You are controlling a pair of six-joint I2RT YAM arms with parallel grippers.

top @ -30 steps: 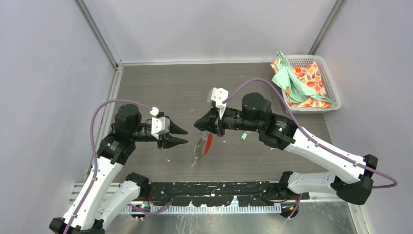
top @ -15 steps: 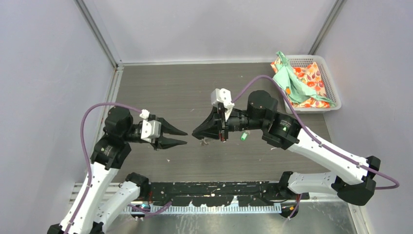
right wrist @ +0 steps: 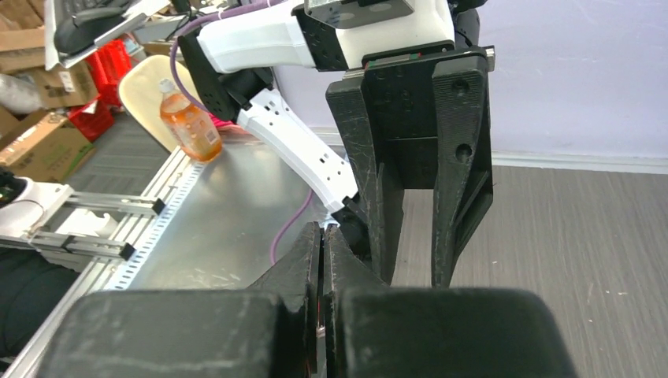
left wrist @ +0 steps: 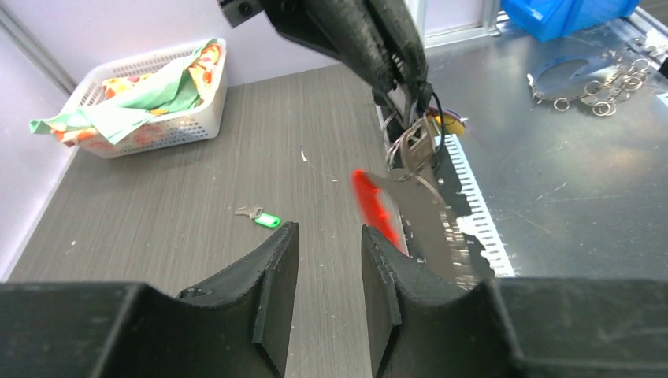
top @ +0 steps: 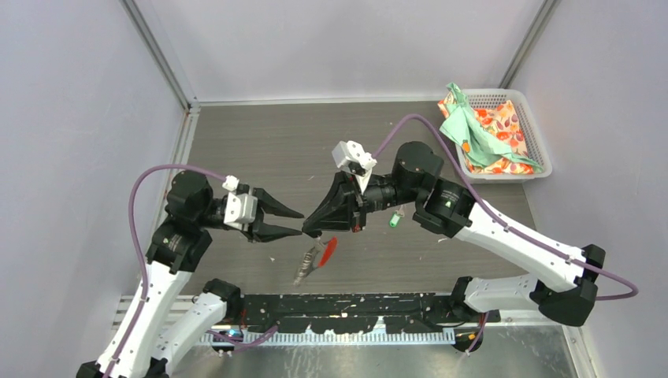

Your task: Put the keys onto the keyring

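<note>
Top external shows the right gripper (top: 310, 232) pinched tight on the keyring (top: 309, 264), red tab (top: 327, 250) dangling above the table (top: 260, 142); left gripper (top: 299, 224) narrowly parted, empty, just beside it; green-tagged key (top: 393, 221) lies on the table by the right forearm (top: 473, 224); cloth-filled basket (top: 538, 138) sits well apart in the far right corner.

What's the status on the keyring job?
Right gripper shut on keyring, dangling. Left gripper open, empty, facing it. Green-tag key loose on table. Nothing in the way.
</note>
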